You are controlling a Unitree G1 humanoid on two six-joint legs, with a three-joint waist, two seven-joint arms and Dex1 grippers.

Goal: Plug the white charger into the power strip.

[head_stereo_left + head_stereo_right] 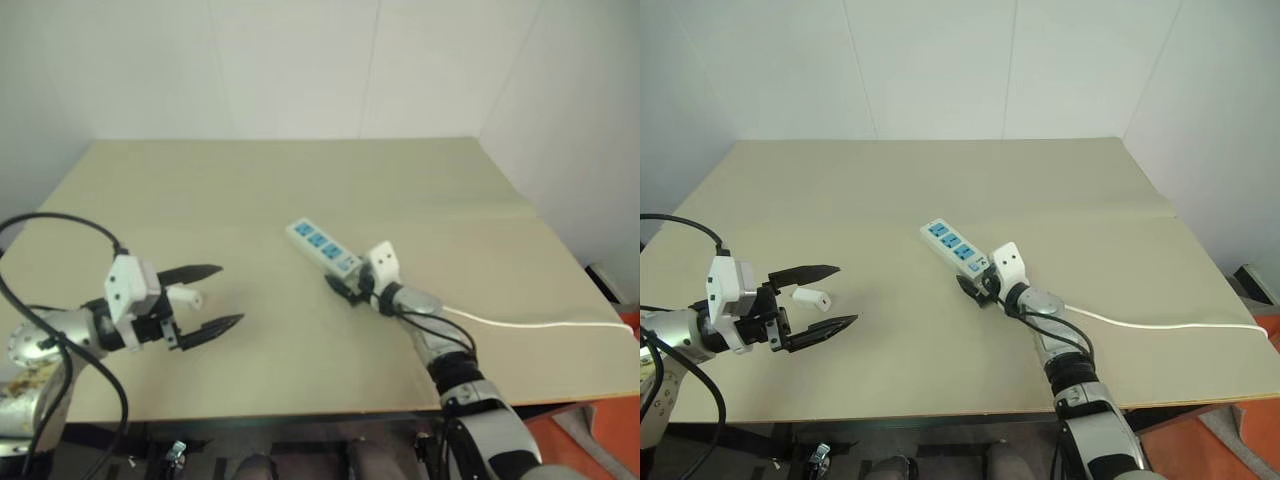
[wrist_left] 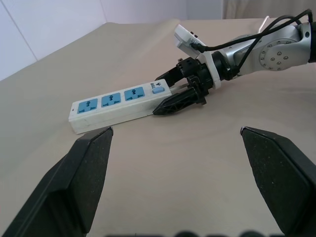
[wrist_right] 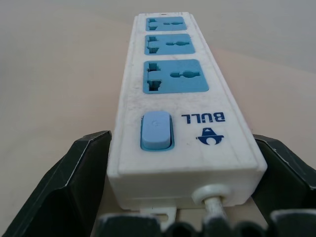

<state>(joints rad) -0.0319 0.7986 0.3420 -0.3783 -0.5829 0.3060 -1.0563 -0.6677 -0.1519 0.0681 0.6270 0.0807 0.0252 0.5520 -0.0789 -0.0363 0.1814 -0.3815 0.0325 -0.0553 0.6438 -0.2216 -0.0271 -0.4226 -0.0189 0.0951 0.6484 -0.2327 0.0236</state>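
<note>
The power strip (image 1: 322,246) lies at an angle at the middle of the table, a white bar with three blue sockets (image 3: 174,75) and a blue switch (image 3: 157,131). My right gripper (image 3: 182,143) is open, one black finger (image 2: 178,102) on each side of the strip's switch end, where the cord leaves. The white charger (image 1: 812,298) lies on the table at the left, seen between the spread fingers of my open left gripper (image 1: 845,294). That gripper holds nothing and points across the table toward the strip (image 2: 111,103).
The strip's thin white cord (image 1: 540,322) runs right, to the table's right edge. The beige table (image 1: 250,190) meets white walls at its back. Its front edge is close below both arms. A black cable (image 1: 70,225) loops over my left arm.
</note>
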